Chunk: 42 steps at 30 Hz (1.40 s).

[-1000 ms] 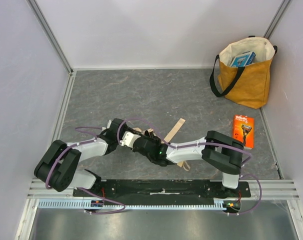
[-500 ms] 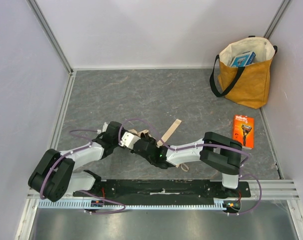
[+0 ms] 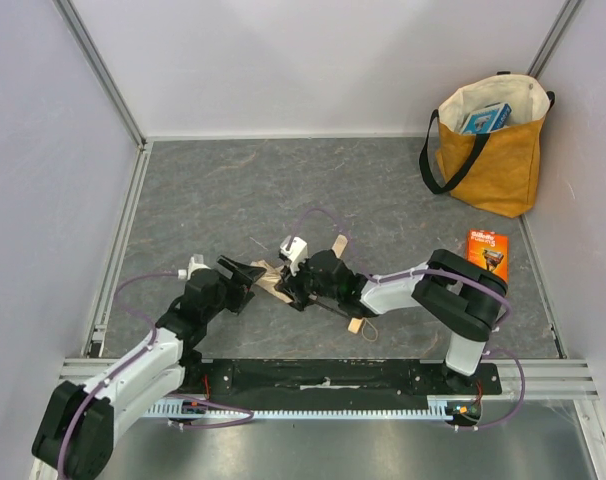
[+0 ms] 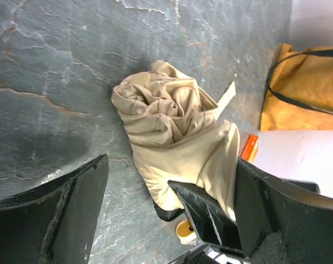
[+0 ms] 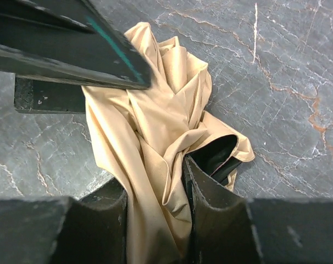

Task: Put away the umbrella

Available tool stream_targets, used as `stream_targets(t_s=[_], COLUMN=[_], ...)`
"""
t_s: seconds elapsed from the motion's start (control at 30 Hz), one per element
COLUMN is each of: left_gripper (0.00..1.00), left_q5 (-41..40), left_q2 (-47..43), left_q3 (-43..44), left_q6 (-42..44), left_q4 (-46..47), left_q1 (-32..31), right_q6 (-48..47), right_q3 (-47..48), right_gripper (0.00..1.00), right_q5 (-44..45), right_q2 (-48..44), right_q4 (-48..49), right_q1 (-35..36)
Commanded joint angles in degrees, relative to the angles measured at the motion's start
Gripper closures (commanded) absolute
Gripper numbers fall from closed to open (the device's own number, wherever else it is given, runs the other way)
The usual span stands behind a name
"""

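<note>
From overhead, the right gripper (image 3: 286, 290) covers most of the pale beige-cream fabric umbrella (image 3: 270, 277). We see only a crumpled end at the gripper's 9 o'clock. In the right wrist view the cloth runs off the 6 o'clock edge between the black fingers (image 5: 216, 209), so we cannot tell how far it reaches. The left wrist view cuts the mustard-yellow tote bag (image 4: 298, 99) at its 3 o'clock edge. There, the cloth and a dark finger hide most of the flat orange package (image 4: 249, 147). The small light wooden knob (image 4: 184, 231) sits half behind a dark finger (image 4: 202, 212). We find the print on the blue box (image 3: 483, 118) in the bag too small to read.
</note>
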Motion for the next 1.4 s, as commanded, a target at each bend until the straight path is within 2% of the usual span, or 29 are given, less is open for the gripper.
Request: stream_targets(t_s=[0.0, 0.17, 0.43, 0.57, 0.73, 0.87, 1.0, 1.2, 1.33, 1.37], left_gripper=[0.08, 0.07, 0.06, 0.05, 0.05, 0.05, 0.06, 0.03, 0.04, 0.05], left_q5=[2.66, 3.81, 6.8, 4.17, 1.7, 2.05, 1.79, 0.91, -3.48, -3.4], left_q2=[-4.75, -8.8, -3.53, -8.43, -13.73, -6.1, 4.45, 10.08, 17.37, 19.56], left_q3=[-0.98, -2.48, -0.8, -3.09, -6.6, -4.51, 2.43, 3.14, 9.29, 10.08], left_q6=[4.28, 4.89, 4.54, 3.58, 2.26, 1.73, 2.26, -2.04, -5.46, -5.74], left_q4=[-2.84, 0.76, -0.82, -2.57, 0.49, 2.52, -4.49, -3.72, -13.98, -13.91], left_q1=[0.65, 1.18, 1.09, 0.83, 0.91, 1.0, 1.0, 0.83, -0.49, -0.75], right_q6=[8.53, 13.27, 23.11, 27.25, 31.82, 32.79, 35.43, 36.13, 36.4, 36.22], right_q3=[-4.3, -5.54, -2.11, -1.76, -0.79, 0.17, 0.61, 1.67, 2.2, 2.46], right_gripper=[1.0, 1.0, 1.0, 1.0, 1.0, 1.0, 1.0, 1.0, 1.0, 1.0], right_q5=[-8.65, -13.49, -27.8, -31.86, -35.99, -37.92, -39.07, -40.47, -41.35, -41.62], right_q2=[3.32, 6.39, 14.21, 17.91, 21.87, 23.27, 24.42, 24.68, 24.16, 24.07], right_q4=[-0.38, 4.02, 5.16, 9.37, 13.16, 13.69, 16.06, 15.98, 15.36, 14.84], right_q1=[-1.65, -3.67, -10.09, -12.11, -13.43, -13.87, -14.75, -15.01, -15.19, -15.19])
